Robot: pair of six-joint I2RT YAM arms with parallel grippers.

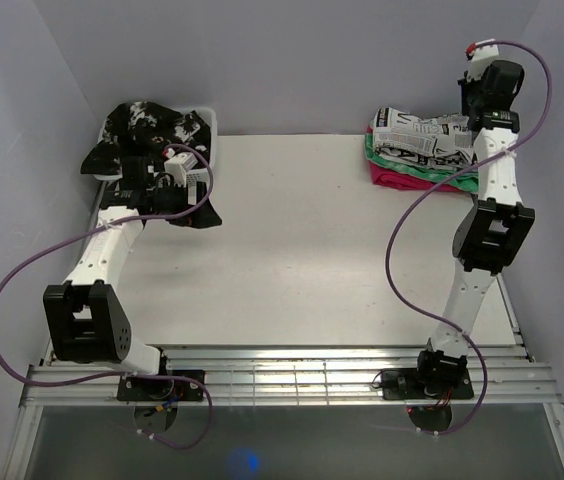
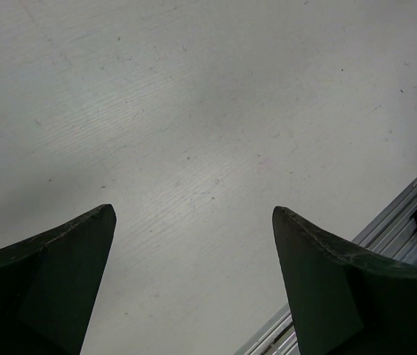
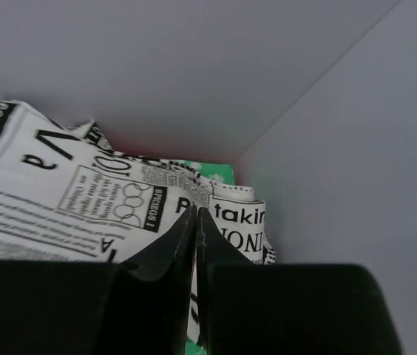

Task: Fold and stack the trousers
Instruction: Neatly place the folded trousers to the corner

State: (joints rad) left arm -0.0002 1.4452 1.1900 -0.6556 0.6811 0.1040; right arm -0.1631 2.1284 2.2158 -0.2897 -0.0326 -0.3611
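The right gripper (image 3: pixel 196 213) has its 2 fingers pressed flat together, with only a hairline seam between them. Their tips are in the air well above the trousers (image 1: pixel 414 133), a folded white bundle printed with black newspaper text and headlines. Whether any cloth is nipped between the tips cannot be told from the wrist view. Most of the printed cloth spreads to the left of and beyond the closed fingertips, and a smaller fold of it bulges just to their right. Past the tips, under the far edge of the trousers, peeks a strip of green-and-white cloth (image 3: pixel 210 171), and a thin red edge shows beside it. Seen from above, the trousers lie on top of that green cloth and a pink-red cloth (image 1: pixel 412 178), a stack directly under this gripper in the table's (image 1: pixel 292 250) far right corner, close to the walls. The left gripper (image 2: pixel 194 211) stands spread wide with its 2 dark fingers far apart. It holds nothing, and only bare white tabletop shows between and beyond the fingers, with an aluminium rail (image 2: pixel 408 200) off to their right. In the overhead view a black garment with white splotches (image 1: pixel 147 125) is heaped in a white bin (image 1: pixel 212 128) just behind this gripper. Part of the black cloth also lies draped beside the wrist.
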